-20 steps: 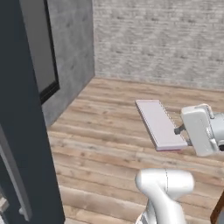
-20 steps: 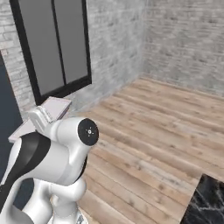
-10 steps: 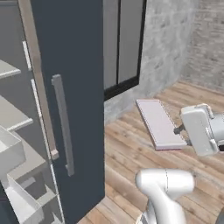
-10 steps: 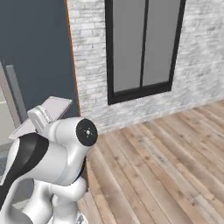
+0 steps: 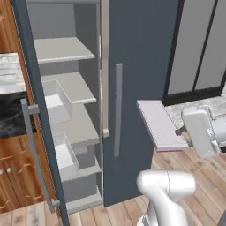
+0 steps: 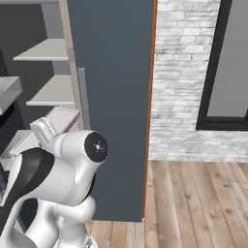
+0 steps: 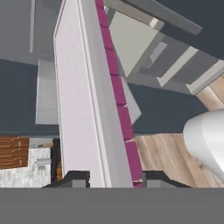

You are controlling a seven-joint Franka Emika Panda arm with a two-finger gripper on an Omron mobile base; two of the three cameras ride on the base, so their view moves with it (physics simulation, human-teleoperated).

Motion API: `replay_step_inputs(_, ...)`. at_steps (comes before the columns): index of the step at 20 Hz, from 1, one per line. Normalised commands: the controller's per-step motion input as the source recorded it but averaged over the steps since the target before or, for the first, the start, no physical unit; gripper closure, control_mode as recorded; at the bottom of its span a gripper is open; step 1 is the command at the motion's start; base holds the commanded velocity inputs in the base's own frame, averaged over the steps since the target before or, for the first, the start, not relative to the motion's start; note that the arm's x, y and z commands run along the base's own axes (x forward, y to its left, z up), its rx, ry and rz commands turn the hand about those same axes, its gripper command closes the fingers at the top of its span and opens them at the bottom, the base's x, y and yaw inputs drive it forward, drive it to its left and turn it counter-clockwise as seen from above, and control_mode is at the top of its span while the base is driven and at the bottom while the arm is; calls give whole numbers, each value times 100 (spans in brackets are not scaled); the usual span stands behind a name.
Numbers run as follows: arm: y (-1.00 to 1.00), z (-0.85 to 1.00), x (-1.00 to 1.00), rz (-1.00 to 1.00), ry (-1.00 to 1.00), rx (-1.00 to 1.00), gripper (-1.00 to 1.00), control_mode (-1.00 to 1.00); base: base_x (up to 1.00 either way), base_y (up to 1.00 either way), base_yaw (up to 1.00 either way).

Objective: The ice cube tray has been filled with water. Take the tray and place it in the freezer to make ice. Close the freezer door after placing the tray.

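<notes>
The gripper (image 7: 111, 177) clamps one end of the ice cube tray (image 5: 160, 124) — held level, just right of the freezer (image 5: 66, 110), whose shelves stand exposed.

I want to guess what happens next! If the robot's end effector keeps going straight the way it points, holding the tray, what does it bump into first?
Probably the open dark blue-grey freezer door: the ice cube tray in the end effector seems aimed at it, left of the open freezer shelves. Depth is hard to judge.

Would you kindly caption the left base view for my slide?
Pincer holding the ice cube tray level beside the open freezer, its door swung wide.
</notes>
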Motion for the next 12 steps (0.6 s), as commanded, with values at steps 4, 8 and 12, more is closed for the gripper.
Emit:
replay_step_inputs(4,0,0,0,0,0,0,100,100,1,-17,60)
replay_step_inputs(8,0,0,0,0,0,0,100,100,32,-2,39)
replay_step_inputs(12,0,0,0,0,0,0,100,100,42,0,26)
